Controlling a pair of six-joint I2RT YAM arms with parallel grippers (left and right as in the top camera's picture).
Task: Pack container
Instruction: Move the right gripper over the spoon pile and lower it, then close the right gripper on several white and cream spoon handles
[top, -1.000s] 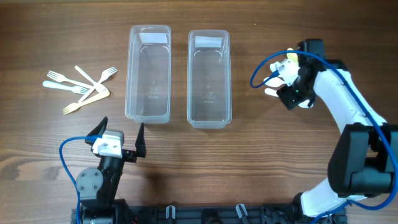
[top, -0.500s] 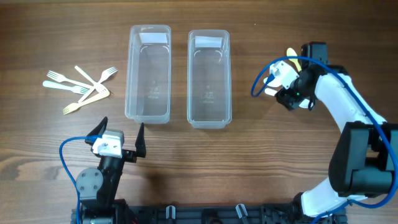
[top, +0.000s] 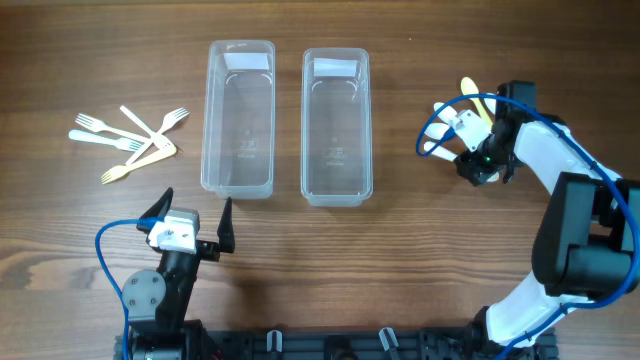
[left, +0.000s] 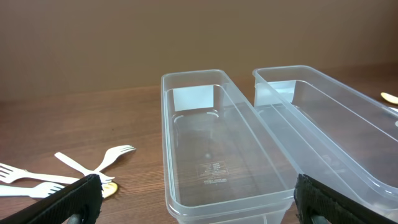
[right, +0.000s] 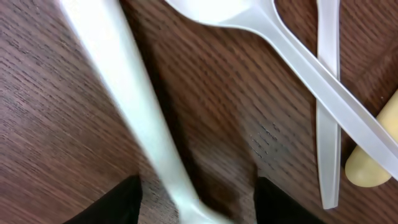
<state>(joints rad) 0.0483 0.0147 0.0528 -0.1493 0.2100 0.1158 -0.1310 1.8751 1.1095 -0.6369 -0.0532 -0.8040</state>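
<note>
Two empty clear plastic containers stand side by side, the left one (top: 239, 120) (left: 214, 162) and the right one (top: 336, 125) (left: 336, 124). Several white and yellowish forks (top: 128, 140) (left: 93, 169) lie far left. White and yellow spoons (top: 468, 92) lie at the right under my right arm. My right gripper (top: 482, 162) (right: 196, 202) is low over the table, open, its fingers on either side of a white utensil handle (right: 124, 93). A white spoon (right: 249, 12) crosses above it. My left gripper (top: 195, 232) (left: 199, 208) is open and empty, in front of the left container.
Another white handle (right: 328, 93) and a yellowish utensil end (right: 373, 158) lie just right of my right gripper's fingers. A blue cable (top: 430, 125) loops beside the right wrist. The wooden table (top: 420, 260) extends in front of the containers.
My right gripper has moved down and slightly toward the front, over the spoons. The left arm, containers and forks have not moved.
</note>
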